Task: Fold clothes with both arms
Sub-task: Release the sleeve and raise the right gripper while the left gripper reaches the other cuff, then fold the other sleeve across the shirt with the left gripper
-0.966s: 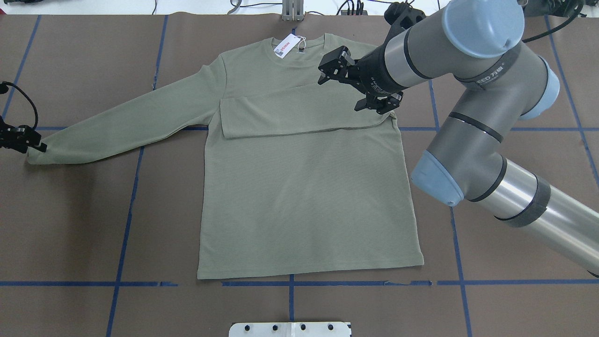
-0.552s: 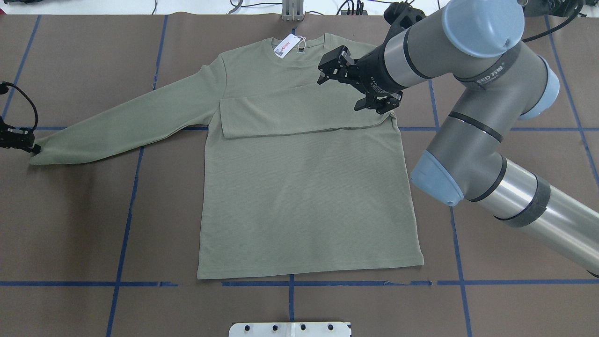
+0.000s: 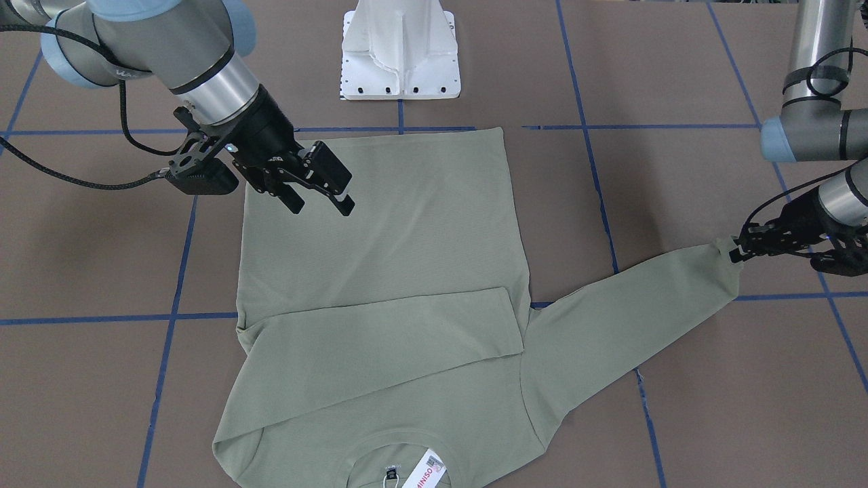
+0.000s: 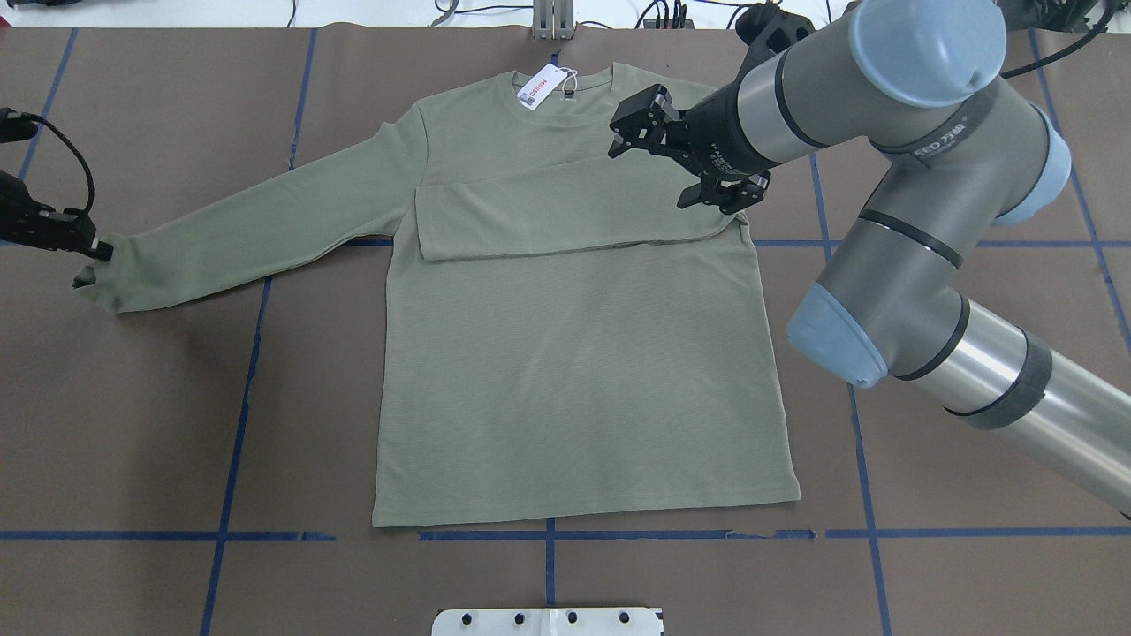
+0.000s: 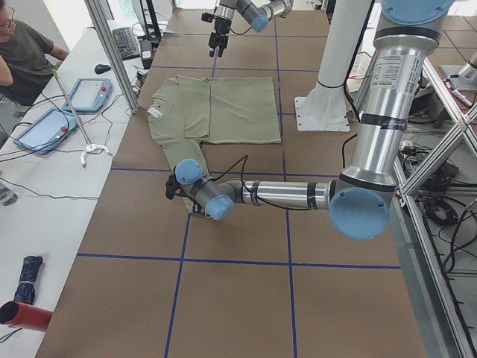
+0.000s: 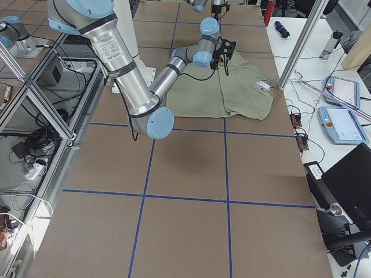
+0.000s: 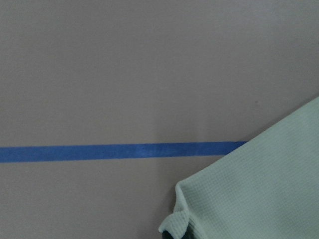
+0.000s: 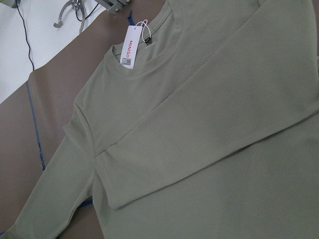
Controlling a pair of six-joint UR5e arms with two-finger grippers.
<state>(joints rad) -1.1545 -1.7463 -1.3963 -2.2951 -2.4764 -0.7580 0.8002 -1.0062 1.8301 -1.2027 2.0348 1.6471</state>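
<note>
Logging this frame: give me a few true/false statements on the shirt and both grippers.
1. One sleeve of the shirt lies folded across the chest. True.
2. The right gripper is shut on the collar. False: it is open, holding nothing.
3. The left gripper pinches the cuff of the outstretched sleeve. True.
4. The hang tag sits at the hem. False: it is at the collar.

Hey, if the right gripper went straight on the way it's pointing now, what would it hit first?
Most likely the shirt. The right gripper, open, angles down over the chest, and its wrist view is filled by the folded sleeve lying across it. The exact touch point is unclear.
</note>
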